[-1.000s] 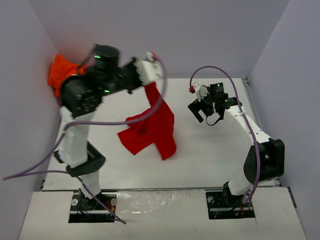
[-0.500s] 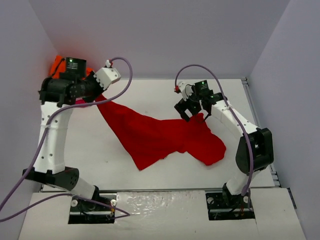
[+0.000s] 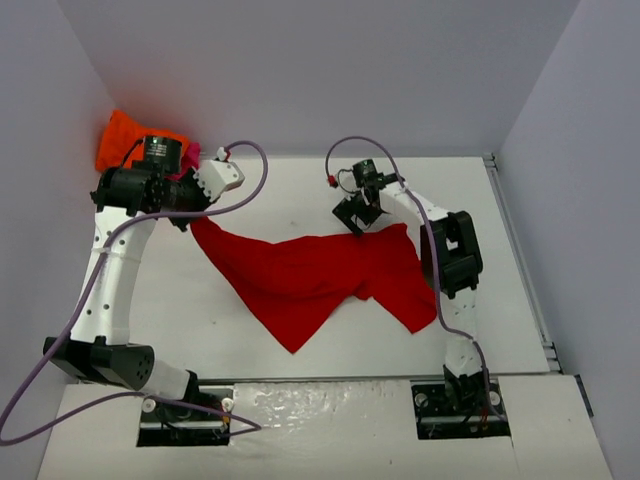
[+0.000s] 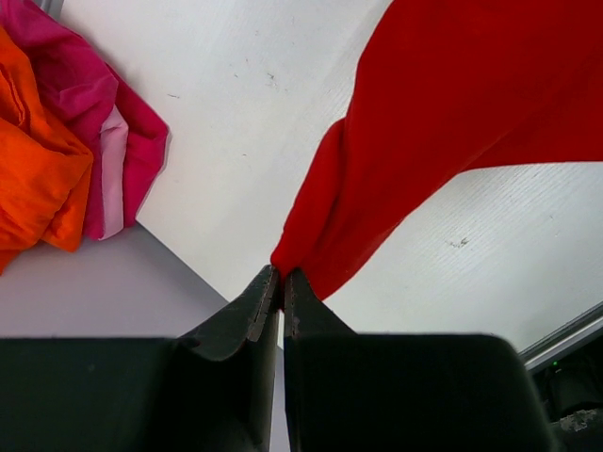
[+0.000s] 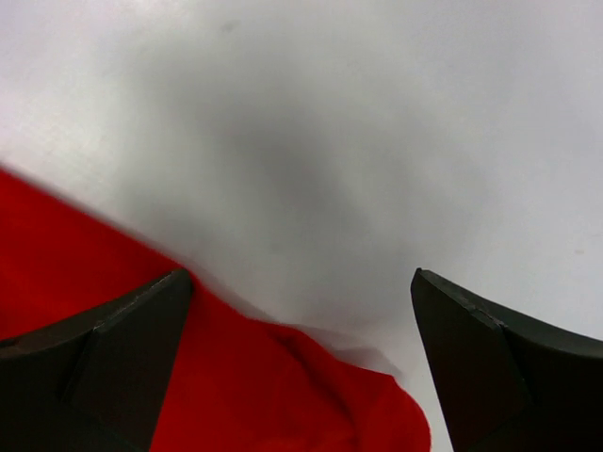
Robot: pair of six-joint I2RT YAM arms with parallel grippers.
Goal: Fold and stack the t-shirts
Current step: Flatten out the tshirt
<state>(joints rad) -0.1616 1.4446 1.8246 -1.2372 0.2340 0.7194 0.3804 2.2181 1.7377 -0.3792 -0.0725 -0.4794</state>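
The red t-shirt (image 3: 310, 275) lies stretched and crumpled across the middle of the table. My left gripper (image 3: 188, 217) is shut on its left corner; in the left wrist view the red cloth (image 4: 424, 141) hangs from the closed left gripper (image 4: 281, 275). My right gripper (image 3: 357, 217) is open just above the shirt's far right edge; in the right wrist view the red cloth (image 5: 236, 386) lies between the spread right gripper (image 5: 301, 282). The orange t-shirt (image 3: 125, 140) and pink t-shirt (image 4: 104, 141) lie bunched in the far left corner.
Grey walls close the table on the left, back and right. The orange shirt (image 4: 38, 169) rests against the left wall. A metal rail (image 3: 515, 250) runs along the table's right edge.
My left gripper has swung left and down with the red shirt, spreading it over the table. My right gripper has moved left to the shirt's far edge, open.
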